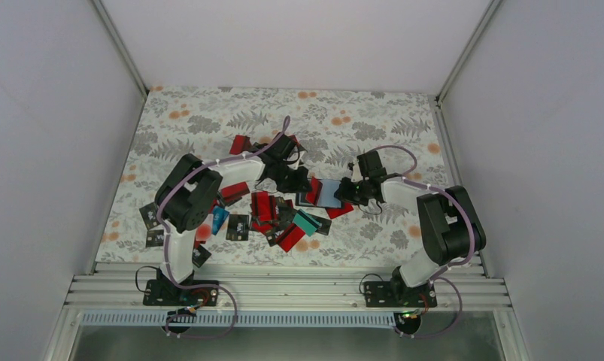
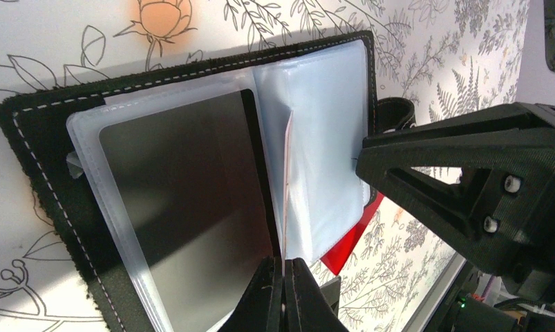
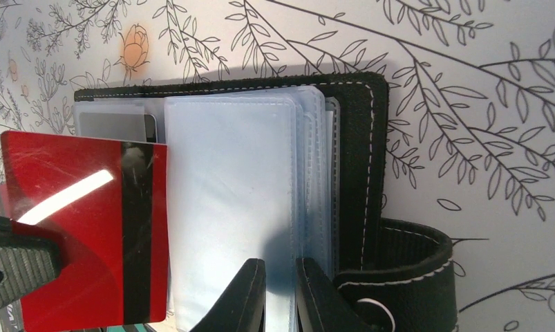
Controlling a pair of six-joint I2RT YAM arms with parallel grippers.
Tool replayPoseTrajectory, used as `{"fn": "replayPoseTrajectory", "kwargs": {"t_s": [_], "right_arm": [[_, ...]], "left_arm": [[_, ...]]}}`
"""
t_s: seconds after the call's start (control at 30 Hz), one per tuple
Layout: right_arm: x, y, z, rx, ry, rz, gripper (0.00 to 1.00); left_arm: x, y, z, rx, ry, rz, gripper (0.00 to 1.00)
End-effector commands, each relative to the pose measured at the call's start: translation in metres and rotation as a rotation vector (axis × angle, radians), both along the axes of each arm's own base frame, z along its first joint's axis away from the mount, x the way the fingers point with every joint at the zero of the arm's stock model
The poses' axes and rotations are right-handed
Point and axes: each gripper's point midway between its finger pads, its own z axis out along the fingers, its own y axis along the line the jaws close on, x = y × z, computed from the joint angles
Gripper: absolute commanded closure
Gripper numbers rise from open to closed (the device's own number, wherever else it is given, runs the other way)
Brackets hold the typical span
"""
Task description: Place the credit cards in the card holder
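The card holder lies open mid-table, black stitched cover down and clear sleeves up. My left gripper is shut on a red credit card with a black stripe. It holds the card edge-on at the fold between the sleeves. My right gripper comes in from the right, its tips on the right-hand sleeve stack. Its jaws stand a narrow gap apart with nothing clearly pinched. One of its fingers meets the sleeve's edge in the left wrist view.
Several more red, black and teal credit cards lie scattered in front of and left of the holder. A red one pokes out from under it. The holder's strap curls at its right side. The two grippers are close together.
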Motion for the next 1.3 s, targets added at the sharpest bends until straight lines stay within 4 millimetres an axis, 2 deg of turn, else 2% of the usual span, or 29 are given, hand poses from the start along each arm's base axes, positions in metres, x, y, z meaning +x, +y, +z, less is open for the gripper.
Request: {"fn": "replayPoseTrajectory", "kwargs": {"t_s": [0.0, 1.03, 1.27], "right_arm": [[-0.0062, -0.0059, -0.0075, -0.019, 0.015, -0.001, 0.85], [-0.0063, -0.0047, -0.0068, -0.010, 0.018, 0.002, 0.88], [-0.0056, -0.0040, -0.0068, -0.010, 0.017, 0.006, 0.88]], "left_arm": [[-0.0014, 0.0034, -0.0105, 0.000, 0.039, 0.032, 0.98], [-0.0042, 0.0106, -0.0147, -0.036, 0.102, 0.100, 0.98], [-0.0027, 0.0036, -0.0108, -0.071, 0.113, 0.074, 0.98]]}}
